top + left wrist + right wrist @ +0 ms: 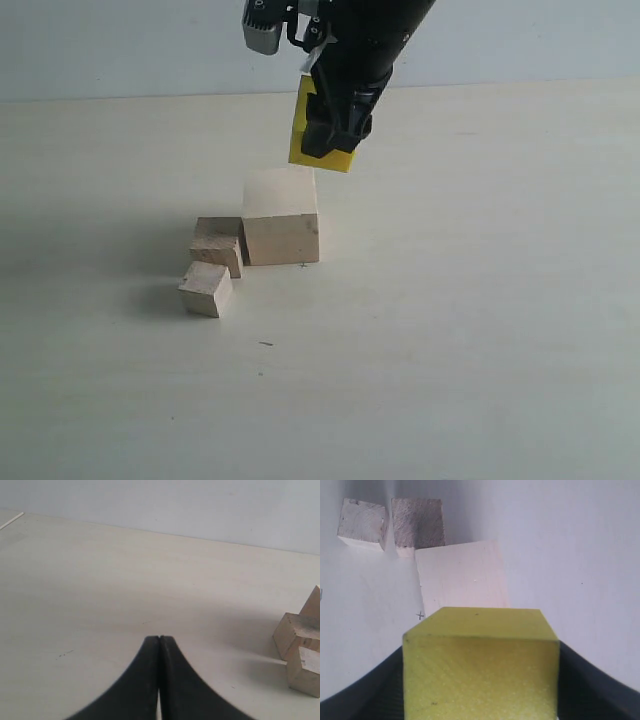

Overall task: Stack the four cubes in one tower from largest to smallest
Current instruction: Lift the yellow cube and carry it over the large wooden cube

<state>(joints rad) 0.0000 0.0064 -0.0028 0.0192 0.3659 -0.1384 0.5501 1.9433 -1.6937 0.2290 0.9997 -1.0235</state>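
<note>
The large wood cube [281, 228] stood on the bench [480, 330], well in from its far edge. Just above it hung the yellow cube [298, 135], pinched in the right arm's jaws. The medium cube [220, 245] touched the large one on the side toward the bench's left edge, and the small cube [206, 288] sat just beside it, nearer the front edge. The left arm's jaws were pressed together.

Bright, even, diffuse light; soft shadows fall left of the wooden cubes [218, 250] on the pale table [480, 360]. Left gripper [159, 639] fingers [142, 680] blur near the lens; right wrist view runs cool, bluish.
</note>
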